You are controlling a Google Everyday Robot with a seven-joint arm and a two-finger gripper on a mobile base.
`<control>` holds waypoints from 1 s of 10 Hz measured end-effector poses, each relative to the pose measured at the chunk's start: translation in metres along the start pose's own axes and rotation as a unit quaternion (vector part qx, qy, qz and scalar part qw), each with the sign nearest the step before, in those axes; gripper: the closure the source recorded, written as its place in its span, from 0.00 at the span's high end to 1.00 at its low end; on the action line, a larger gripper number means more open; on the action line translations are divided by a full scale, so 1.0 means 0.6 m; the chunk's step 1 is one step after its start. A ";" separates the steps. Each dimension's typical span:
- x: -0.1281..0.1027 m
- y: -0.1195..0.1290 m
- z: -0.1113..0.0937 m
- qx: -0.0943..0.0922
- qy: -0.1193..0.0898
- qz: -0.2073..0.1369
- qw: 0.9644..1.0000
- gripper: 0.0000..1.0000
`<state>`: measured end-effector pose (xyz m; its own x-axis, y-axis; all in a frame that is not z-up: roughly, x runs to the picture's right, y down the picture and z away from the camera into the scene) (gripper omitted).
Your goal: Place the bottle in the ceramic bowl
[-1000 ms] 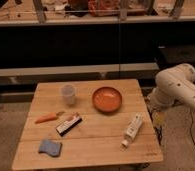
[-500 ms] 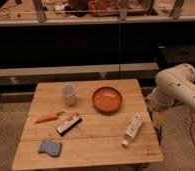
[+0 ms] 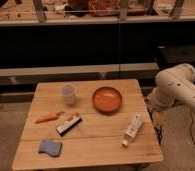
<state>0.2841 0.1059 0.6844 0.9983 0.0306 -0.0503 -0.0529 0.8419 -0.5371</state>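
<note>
Item: gripper (image 3: 158, 119), hanging beside the table (image 3: 91, 146) edge, under the white arm (image 3: 177, 86); how wide it stands we cannot tell, and we see nothing in it
Item: bottle (image 3: 133, 129), lying flat on the table, near the gripper
Item: ceramic bowl (image 3: 107, 99), empty, farther from the gripper, beyond the bottle
Change: none found over the last second; we judge the reach not yet begun

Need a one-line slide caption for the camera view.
Bottle lies on the wooden table, apart from the ceramic bowl; gripper hangs beside the table's right edge.
</note>
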 end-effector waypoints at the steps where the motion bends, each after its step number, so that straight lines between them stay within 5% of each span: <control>1: -0.001 0.000 0.001 0.000 -0.001 -0.001 1.000 0.80; 10: -0.055 -0.019 0.044 0.017 -0.002 -0.021 1.000 0.80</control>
<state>0.2527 0.1096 0.7140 0.9997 -0.0038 -0.0244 -0.0092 0.8601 -0.5100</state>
